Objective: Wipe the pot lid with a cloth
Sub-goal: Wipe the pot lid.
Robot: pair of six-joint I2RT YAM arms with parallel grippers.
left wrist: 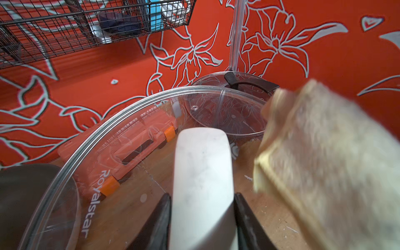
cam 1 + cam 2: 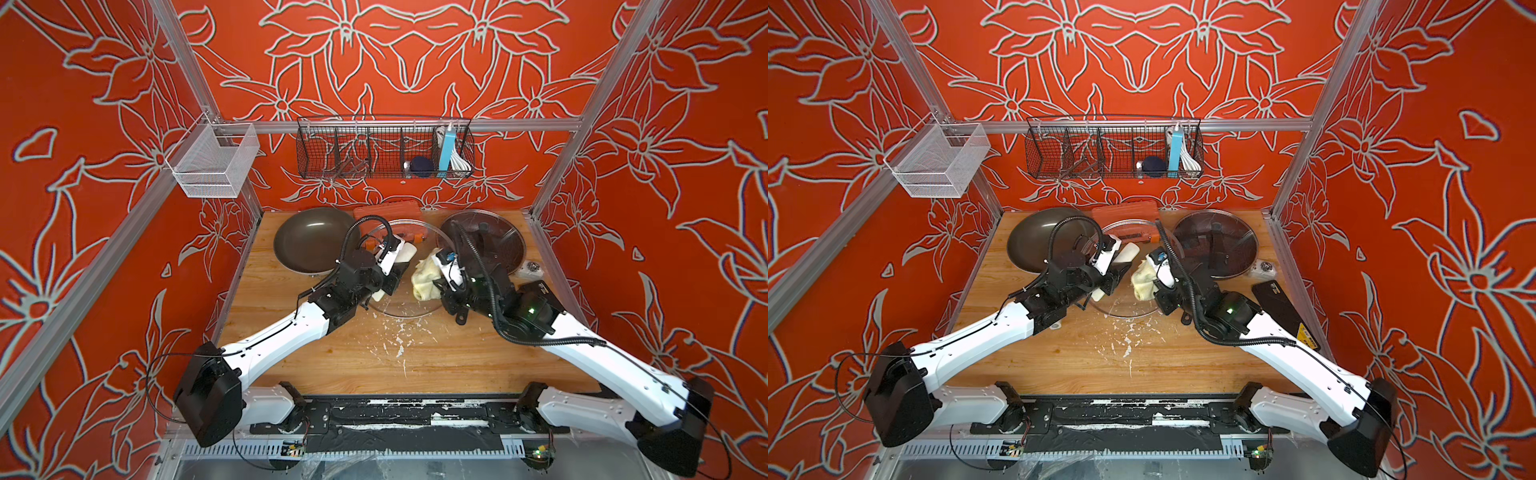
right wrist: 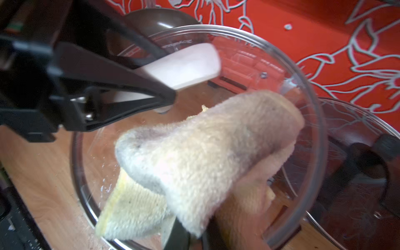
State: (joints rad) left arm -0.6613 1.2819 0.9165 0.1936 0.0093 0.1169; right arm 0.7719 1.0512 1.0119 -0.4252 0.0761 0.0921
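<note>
The wiping step seems in hand: left gripper (image 1: pixel 202 216) clamps the pot lid (image 2: pixel 409 308) by its handle (image 1: pixel 201 162), and right gripper (image 2: pixel 438 282), closed on the cloth (image 3: pixel 205 155), should next rub the glass.

Both top views are bright and evenly lit from above, and sharp in the middle. The wide lens bows the silver aluminium frame posts (image 2: pixel 183 54) outward. Near the picture edges the red floral wall panels (image 2: pixel 706 249) show blue colour fringing. Shadows on the pale wooden counter (image 2: pixel 415 365) are soft and faint. A pale sheen lies on the dark round frying pan (image 2: pixel 307 241).

In the left wrist view the clear glass pot lid (image 1: pixel 129 194) carries streaky reflections. The cream stained towel cloth (image 1: pixel 335 162) is a close, smeared blur.

In the right wrist view the cloth (image 3: pixel 205 155) is soft too. The white plastic lid handle (image 3: pixel 184 65) glares, nearly blown out. The near corners are dark and unfocused.
</note>
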